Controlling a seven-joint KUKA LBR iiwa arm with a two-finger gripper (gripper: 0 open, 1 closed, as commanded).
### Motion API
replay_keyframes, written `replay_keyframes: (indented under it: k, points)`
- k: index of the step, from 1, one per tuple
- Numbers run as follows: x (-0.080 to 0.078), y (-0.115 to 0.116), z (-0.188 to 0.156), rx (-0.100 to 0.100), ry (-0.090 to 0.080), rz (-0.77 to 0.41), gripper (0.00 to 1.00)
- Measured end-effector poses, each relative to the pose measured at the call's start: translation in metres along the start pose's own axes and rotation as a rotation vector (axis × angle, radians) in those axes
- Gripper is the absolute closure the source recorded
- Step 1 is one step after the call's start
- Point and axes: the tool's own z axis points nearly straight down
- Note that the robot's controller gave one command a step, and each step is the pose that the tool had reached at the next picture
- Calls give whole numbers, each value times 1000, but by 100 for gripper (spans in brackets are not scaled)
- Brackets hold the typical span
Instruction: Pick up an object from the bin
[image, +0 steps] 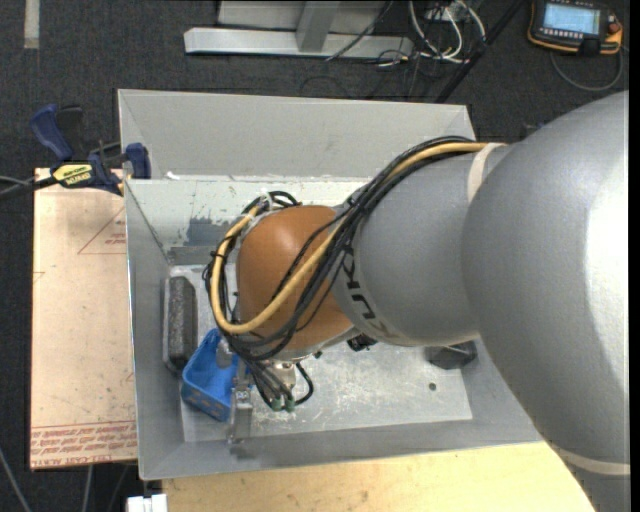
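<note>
The grey arm (480, 260) reaches in from the right, orange-covered wrist (285, 265) tipped down at the bin's (300, 130) lower left, the claw (240, 420), its opening impossible to judge, just beside a blue block (205, 380).

Arm (500, 250): cut off by the right and bottom edges.
Bin floor (400, 395): middle and right side covered by the arm.
Blue box (205, 378): right side under the cables (262, 388) and orange cover (290, 280).
Dark thing (452, 354): mostly under the arm, kind unclear.
</note>
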Motion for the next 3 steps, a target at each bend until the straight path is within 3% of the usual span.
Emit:
replay_keyframes:
  k: [1, 2, 3]
  points:
    - [-2, -1, -4, -1, -6, 4, 0]
    - [-16, 2, 34, -5, -8, 254, 0]
    - [-17, -10, 61, -3, -4, 359, 0]
